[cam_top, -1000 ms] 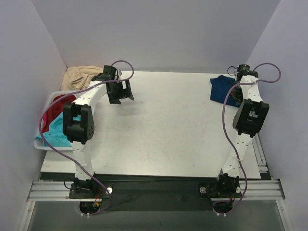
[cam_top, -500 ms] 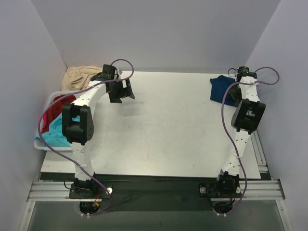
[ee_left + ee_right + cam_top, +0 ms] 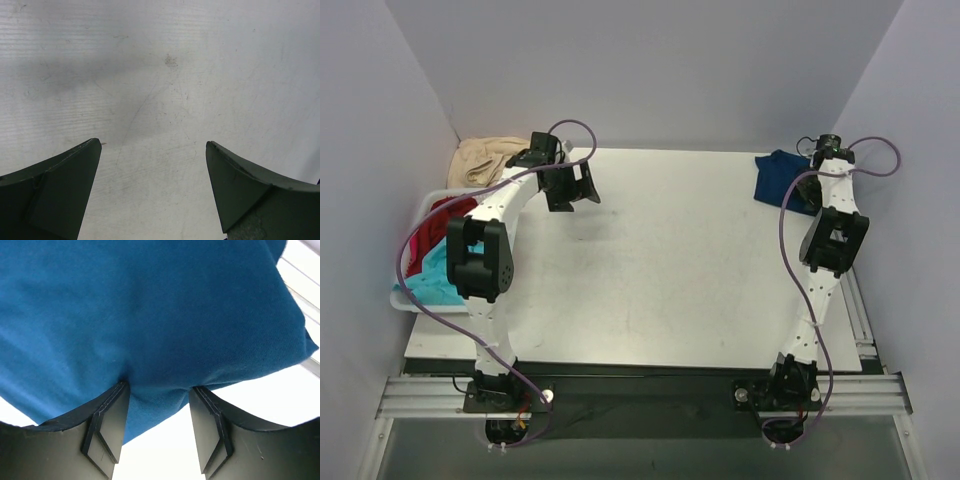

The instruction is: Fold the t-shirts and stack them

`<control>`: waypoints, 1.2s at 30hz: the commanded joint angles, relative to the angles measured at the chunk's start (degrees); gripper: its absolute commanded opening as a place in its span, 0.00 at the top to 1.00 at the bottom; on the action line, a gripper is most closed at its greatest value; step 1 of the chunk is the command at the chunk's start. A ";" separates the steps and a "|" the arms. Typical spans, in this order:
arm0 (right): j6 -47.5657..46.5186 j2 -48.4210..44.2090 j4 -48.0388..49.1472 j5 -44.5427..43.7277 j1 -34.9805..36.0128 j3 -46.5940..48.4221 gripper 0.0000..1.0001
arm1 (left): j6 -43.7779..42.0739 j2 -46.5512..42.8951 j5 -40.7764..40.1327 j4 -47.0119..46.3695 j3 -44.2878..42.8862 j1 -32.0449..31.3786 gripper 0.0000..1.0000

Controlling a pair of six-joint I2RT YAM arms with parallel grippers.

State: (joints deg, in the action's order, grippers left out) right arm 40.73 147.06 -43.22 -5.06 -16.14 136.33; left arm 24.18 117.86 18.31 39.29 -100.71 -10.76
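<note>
No folded stack shows anywhere on the table (image 3: 670, 260), so I judge the job barely begun. The white basket (image 3: 410, 303) at its left edge holds the red t-shirt (image 3: 440, 215) and turquoise t-shirt (image 3: 435, 270) in a heap, and the blue t-shirt (image 3: 778, 180) lies mostly flat at the far right corner. My left gripper (image 3: 152, 145) hangs wide open over the tabletop. My right gripper (image 3: 159, 387) sits half-closed with blue cloth bunched between its tips, and I cannot tell whether it truly grips.
</note>
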 commanded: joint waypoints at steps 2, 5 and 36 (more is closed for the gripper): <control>0.67 0.07 3.93 2.86 -0.12 1.39 0.49 | -0.72 -2.64 1.47 -2.46 -2.56 0.66 0.03; -0.47 -1.77 4.81 1.21 0.49 0.43 0.50 | -0.80 -2.81 0.94 -2.81 -2.57 0.66 0.03; -27.81 -47.64 15.18 0.15 29.93 -42.10 0.00 | -5.99 -14.41 -8.64 -9.31 10.34 0.04 0.03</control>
State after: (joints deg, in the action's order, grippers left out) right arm 13.87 105.21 -28.58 -5.23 11.00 96.42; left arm 19.64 107.48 10.57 33.43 -91.61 -10.50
